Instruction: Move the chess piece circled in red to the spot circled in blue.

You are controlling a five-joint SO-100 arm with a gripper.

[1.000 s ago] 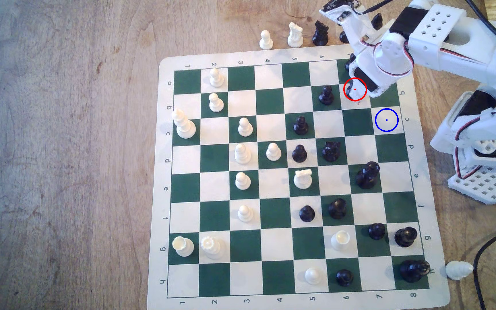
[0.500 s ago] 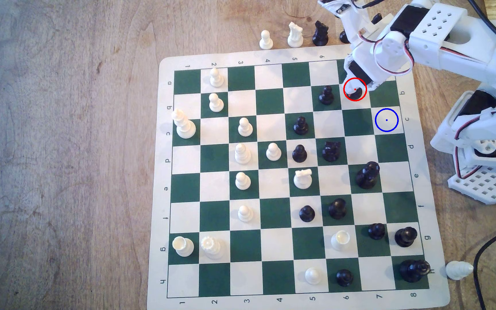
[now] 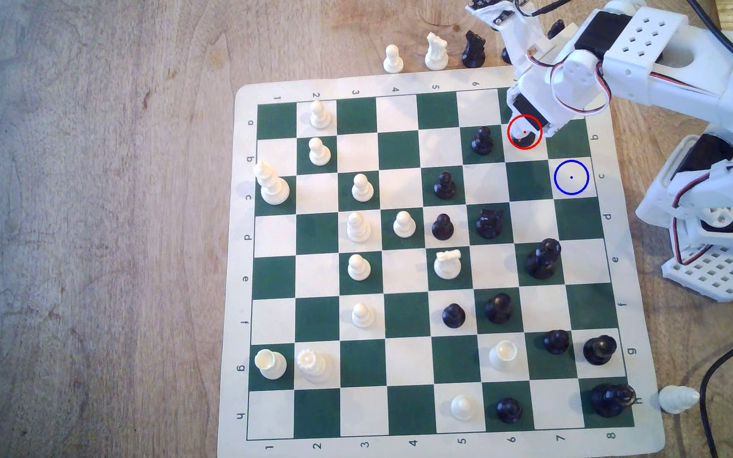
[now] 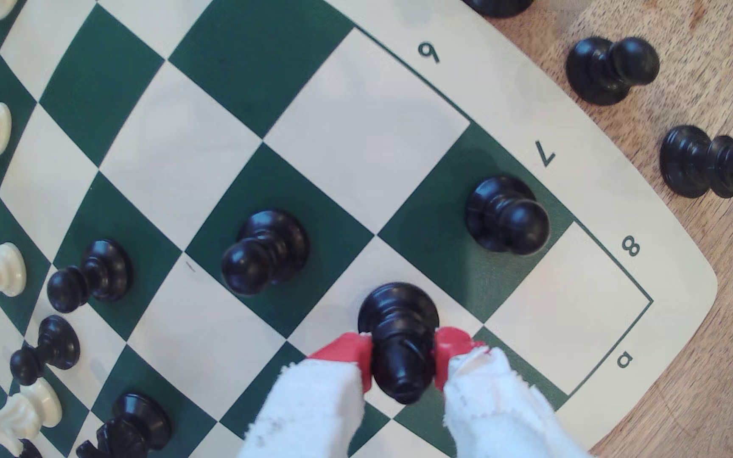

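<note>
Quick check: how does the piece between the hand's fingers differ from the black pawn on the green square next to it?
The chess piece has a pointed head; the pawn has a round ball head. The chess piece sits on a cream square flanked by the red fingertips; the pawn stands free on green. Both are glossy black and upright.

a green-and-cream chessboard mat (image 3: pixel 241 282) lies on a wooden table (image 3: pixel 91 220), its edges marked with numbers and letters. white pieces stand mostly toward the exterior view's left, among them a tall white piece (image 3: pixel 271 182) at the mat's left edge and a white knight (image 3: pixel 447 263) near the middle. black pieces stand toward the right, including a black knight (image 3: pixel 489 222) and a tall black piece (image 3: pixel 543 258). off the mat along the far edge stand a white pawn (image 3: pixel 393 58), a second white knight (image 3: pixel 436 51) and a second black knight (image 3: pixel 474 48). a white piece (image 3: pixel 678 398) stands upright by the mat's near right corner, beside a black cable (image 3: pixel 717 374).
</note>
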